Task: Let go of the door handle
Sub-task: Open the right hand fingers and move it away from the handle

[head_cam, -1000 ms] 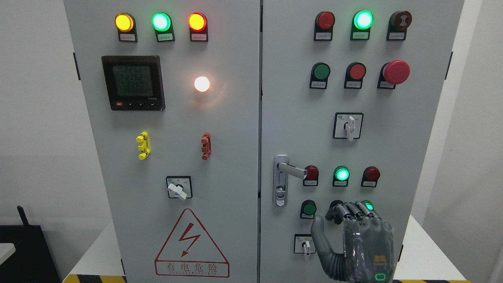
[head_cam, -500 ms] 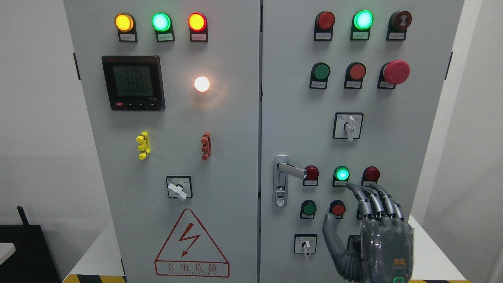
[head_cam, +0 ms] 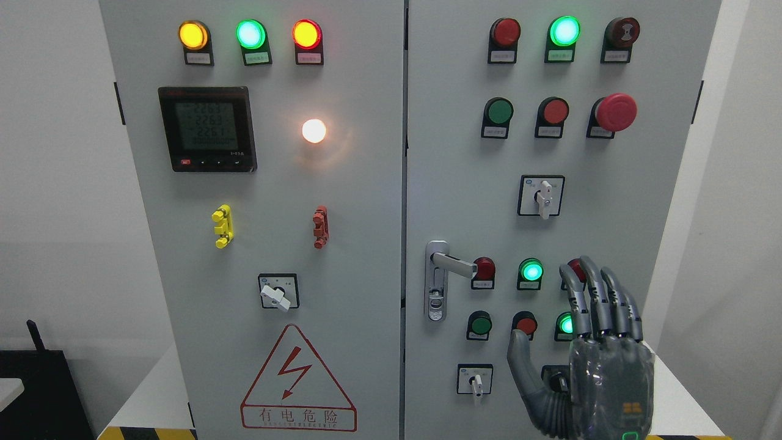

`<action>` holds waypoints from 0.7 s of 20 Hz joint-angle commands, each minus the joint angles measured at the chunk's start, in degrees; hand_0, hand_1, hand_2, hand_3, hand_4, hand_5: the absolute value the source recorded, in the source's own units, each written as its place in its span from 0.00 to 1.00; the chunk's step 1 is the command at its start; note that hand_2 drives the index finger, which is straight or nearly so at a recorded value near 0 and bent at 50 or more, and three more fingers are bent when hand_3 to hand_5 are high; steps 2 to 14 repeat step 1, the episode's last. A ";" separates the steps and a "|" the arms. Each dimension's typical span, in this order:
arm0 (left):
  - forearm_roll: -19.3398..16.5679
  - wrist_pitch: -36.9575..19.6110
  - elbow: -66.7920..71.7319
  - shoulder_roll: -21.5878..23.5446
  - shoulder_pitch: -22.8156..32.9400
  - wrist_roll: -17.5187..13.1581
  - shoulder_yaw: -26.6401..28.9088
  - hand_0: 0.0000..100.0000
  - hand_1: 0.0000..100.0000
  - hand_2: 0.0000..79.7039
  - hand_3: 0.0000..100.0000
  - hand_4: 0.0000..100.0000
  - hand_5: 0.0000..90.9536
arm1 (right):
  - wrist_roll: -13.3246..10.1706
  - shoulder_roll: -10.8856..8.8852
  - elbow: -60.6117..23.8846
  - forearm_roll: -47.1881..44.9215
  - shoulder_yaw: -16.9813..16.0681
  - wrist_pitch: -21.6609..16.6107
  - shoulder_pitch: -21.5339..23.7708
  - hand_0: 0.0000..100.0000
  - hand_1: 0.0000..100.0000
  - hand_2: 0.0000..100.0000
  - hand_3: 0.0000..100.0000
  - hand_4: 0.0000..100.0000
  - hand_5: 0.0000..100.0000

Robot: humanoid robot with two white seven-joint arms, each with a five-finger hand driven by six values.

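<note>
The door handle [head_cam: 451, 264] sits free on the grey cabinet door [head_cam: 647, 201], lever pointing right. I see my right hand [head_cam: 602, 348] well apart from it at lower right, fingers [head_cam: 591, 293] spread upward, holding nothing.

有电危险 on warning triangle [head_cam: 297, 386] — meter [head_cam: 207, 128] digits unclear

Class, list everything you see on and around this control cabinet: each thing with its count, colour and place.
Cabinet: one, grey, two doors, centre.
Door handle: one, silver, right door's left edge, untouched.
Lit lamps, left door: four; yellow, green, red on top, white below.
Meter: one, black, left door upper left.
Emergency stop: one, red, right door upper right.
Rotary switches: three, white knobs; one on the left door, two on the right.
Warning triangle: one, red, left door bottom.
Right hand: one, grey, fingers spread, lower right, clear of the handle.
</note>
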 commanded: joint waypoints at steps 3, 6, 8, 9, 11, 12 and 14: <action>0.00 -0.02 -0.88 0.00 0.00 -0.05 -0.70 0.12 0.39 0.00 0.00 0.00 0.00 | 0.17 -0.05 -1.18 -0.12 -0.32 -0.02 0.10 0.48 0.23 0.02 0.01 0.00 0.00; 0.00 -0.02 -0.88 0.00 0.00 -0.05 -0.70 0.12 0.39 0.00 0.00 0.00 0.00 | 0.17 -0.05 -1.18 -0.12 -0.32 -0.02 0.10 0.48 0.23 0.02 0.01 0.00 0.00; 0.00 -0.02 -0.88 0.00 0.00 -0.05 -0.70 0.12 0.39 0.00 0.00 0.00 0.00 | 0.17 -0.05 -1.18 -0.12 -0.32 -0.02 0.10 0.48 0.23 0.02 0.01 0.00 0.00; 0.00 -0.02 -0.88 0.00 0.00 -0.05 -0.70 0.12 0.39 0.00 0.00 0.00 0.00 | 0.17 -0.05 -1.18 -0.12 -0.32 -0.02 0.10 0.48 0.23 0.02 0.01 0.00 0.00; 0.00 -0.02 -0.88 0.00 0.00 -0.05 -0.70 0.12 0.39 0.00 0.00 0.00 0.00 | 0.17 -0.05 -1.18 -0.12 -0.32 -0.02 0.10 0.48 0.23 0.02 0.01 0.00 0.00; 0.00 -0.02 -0.88 0.00 0.00 -0.05 -0.70 0.12 0.39 0.00 0.00 0.00 0.00 | 0.17 -0.05 -1.18 -0.12 -0.32 -0.02 0.10 0.48 0.23 0.02 0.01 0.00 0.00; 0.00 -0.02 -0.88 0.00 0.00 -0.05 -0.70 0.12 0.39 0.00 0.00 0.00 0.00 | 0.17 -0.05 -1.18 -0.12 -0.32 -0.02 0.10 0.48 0.23 0.02 0.01 0.00 0.00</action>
